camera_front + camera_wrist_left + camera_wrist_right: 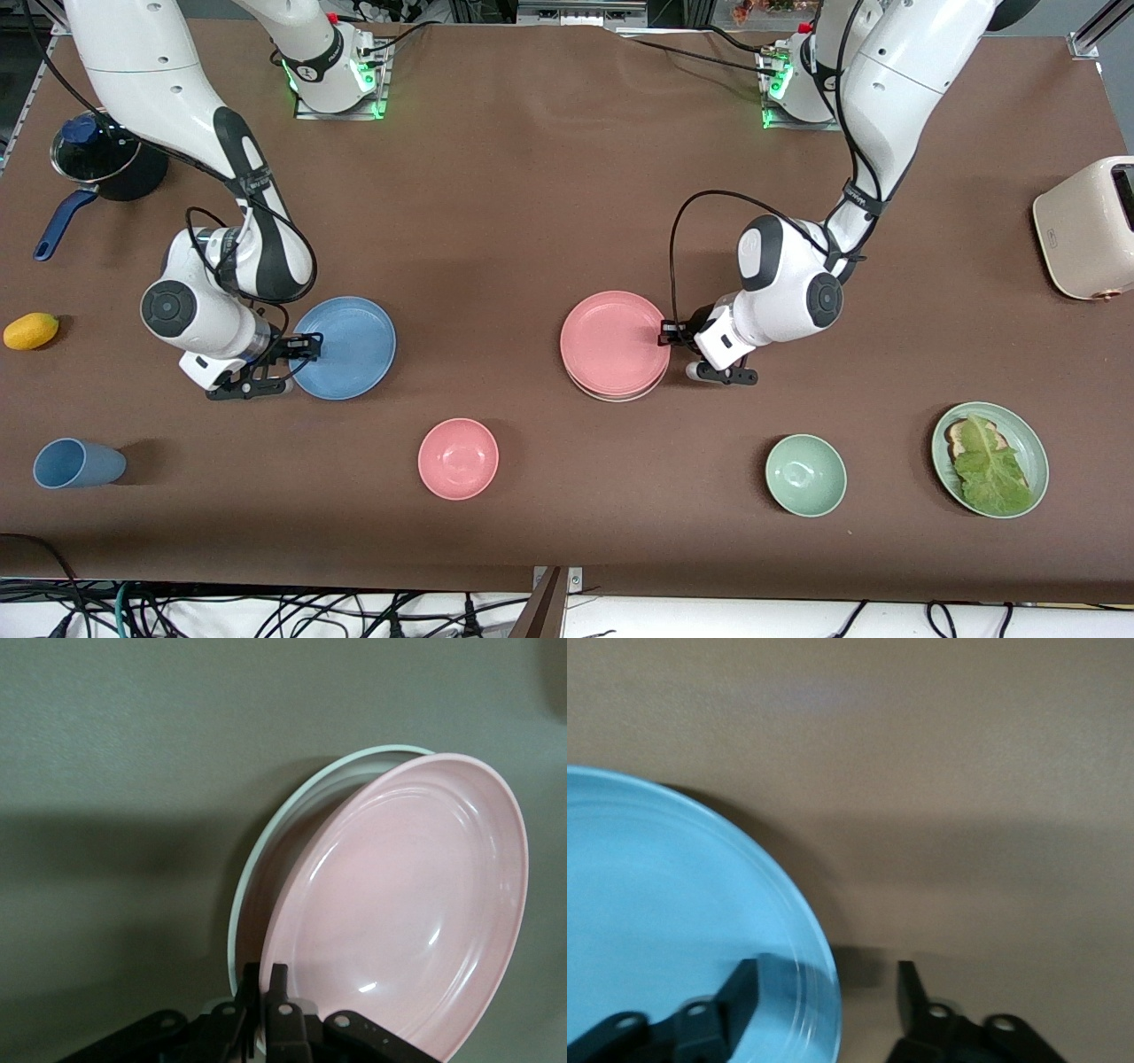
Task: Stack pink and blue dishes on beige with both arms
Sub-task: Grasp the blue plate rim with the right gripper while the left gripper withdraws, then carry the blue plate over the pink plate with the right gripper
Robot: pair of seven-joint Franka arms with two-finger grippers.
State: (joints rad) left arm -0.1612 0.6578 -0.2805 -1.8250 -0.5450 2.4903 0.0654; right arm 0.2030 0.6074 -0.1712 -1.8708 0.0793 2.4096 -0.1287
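Front view: the left gripper (pixel 675 333) is pinched tight on the rim of the round matte pink plate (pixel 614 342), which lies on the cream-beige plate (pixel 620 393) mid-table. Toward the right arm's end, the right gripper (pixel 301 347) straddles the round matte blue plate's (pixel 347 347) rim, fingers spread wide.

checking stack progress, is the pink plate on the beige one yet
Yes: pink plate sits on the beige plate, slightly offset, left gripper shut on its rim.

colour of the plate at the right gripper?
Blue: shallow round blue plate, right gripper straddling its rim; front view.
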